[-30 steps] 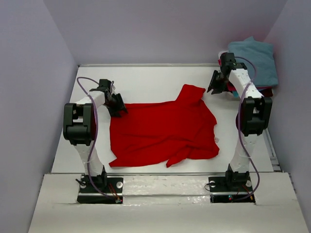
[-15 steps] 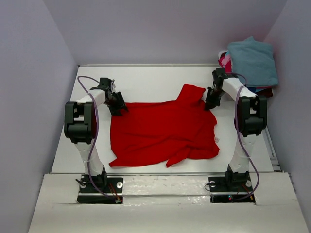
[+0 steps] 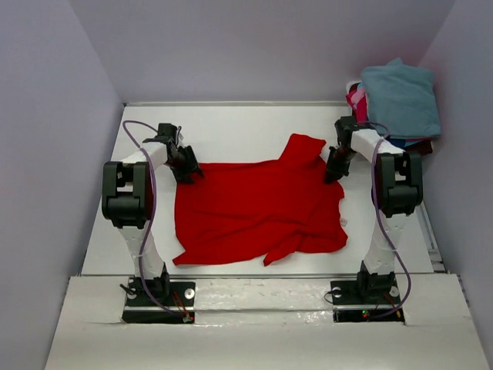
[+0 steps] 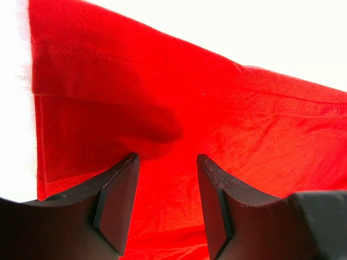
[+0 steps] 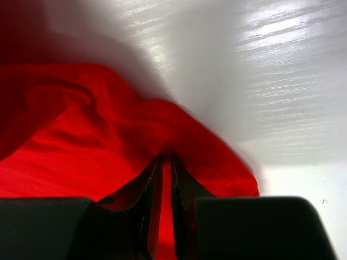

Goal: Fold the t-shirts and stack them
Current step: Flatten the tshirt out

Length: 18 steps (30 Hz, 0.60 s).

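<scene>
Red t-shirt [image 3: 254, 212] lies spread, right gripper [image 5: 167, 158] pinching its edge, left gripper [image 4: 166, 160] parted over its corner.

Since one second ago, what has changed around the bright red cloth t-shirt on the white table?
The right gripper came away from the pile of other shirts, moved nearer and down to the far right edge of the bright red cloth t-shirt, and closed on the fabric. The left gripper stayed open at the far left corner; the shirt and pile lie as before.
</scene>
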Available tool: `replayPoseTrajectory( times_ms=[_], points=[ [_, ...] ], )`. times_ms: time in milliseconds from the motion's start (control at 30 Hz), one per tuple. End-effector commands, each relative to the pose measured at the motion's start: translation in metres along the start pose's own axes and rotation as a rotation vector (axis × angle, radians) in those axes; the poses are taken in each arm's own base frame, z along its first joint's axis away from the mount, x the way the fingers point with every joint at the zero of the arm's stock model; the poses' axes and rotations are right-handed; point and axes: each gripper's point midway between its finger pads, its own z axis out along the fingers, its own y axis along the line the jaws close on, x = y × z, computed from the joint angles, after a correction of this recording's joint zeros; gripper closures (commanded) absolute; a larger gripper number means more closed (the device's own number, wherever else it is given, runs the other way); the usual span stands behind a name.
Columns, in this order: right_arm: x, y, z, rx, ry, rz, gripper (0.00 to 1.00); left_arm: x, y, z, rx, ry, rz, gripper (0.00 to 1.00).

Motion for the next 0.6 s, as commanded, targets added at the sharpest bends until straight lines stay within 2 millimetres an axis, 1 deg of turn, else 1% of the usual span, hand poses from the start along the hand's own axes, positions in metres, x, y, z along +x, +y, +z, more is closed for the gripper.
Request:
replayPoseTrajectory(
  times_ms=[0,100,167,200,267,300,367,400,433,533,567],
  points=[
    [0.000,-0.009,-0.003,0.059,-0.039,0.017,0.84,-0.015,-0.004,-0.011,0.007,-0.033,0.002,0.42],
    [0.004,-0.017,-0.003,0.099,-0.038,0.046,0.89,-0.015,-0.004,-0.012,0.006,-0.033,0.006,0.42],
    [0.004,-0.023,-0.007,0.133,-0.056,0.061,0.90,-0.016,-0.004,-0.012,0.006,-0.033,0.008,0.42],
    [0.008,-0.027,-0.008,0.147,-0.055,0.066,0.91,-0.018,-0.002,-0.013,0.006,-0.036,0.003,0.41],
    [0.011,-0.028,-0.010,0.146,-0.064,0.082,0.91,-0.019,-0.003,-0.014,0.008,-0.038,0.005,0.42],
    [0.016,-0.030,-0.012,0.146,-0.062,0.090,0.91,-0.019,-0.003,-0.014,0.009,-0.036,0.006,0.42],
    [0.021,-0.033,-0.014,0.153,-0.068,0.098,0.91,-0.019,-0.003,-0.014,0.008,-0.035,0.009,0.42],
    [0.022,-0.034,-0.018,0.153,-0.080,0.099,0.91,-0.020,-0.004,-0.015,0.011,-0.037,0.010,0.42],
    [0.029,-0.038,-0.017,0.161,-0.069,0.104,0.91,-0.022,-0.001,-0.015,0.011,-0.038,0.003,0.42],
    [0.034,-0.040,-0.023,0.156,-0.084,0.108,0.91,-0.022,-0.002,-0.015,0.014,-0.037,0.003,0.42],
    [0.038,-0.042,-0.023,0.163,-0.078,0.111,0.91,-0.023,-0.002,-0.015,0.015,-0.038,0.004,0.42]
  ],
)
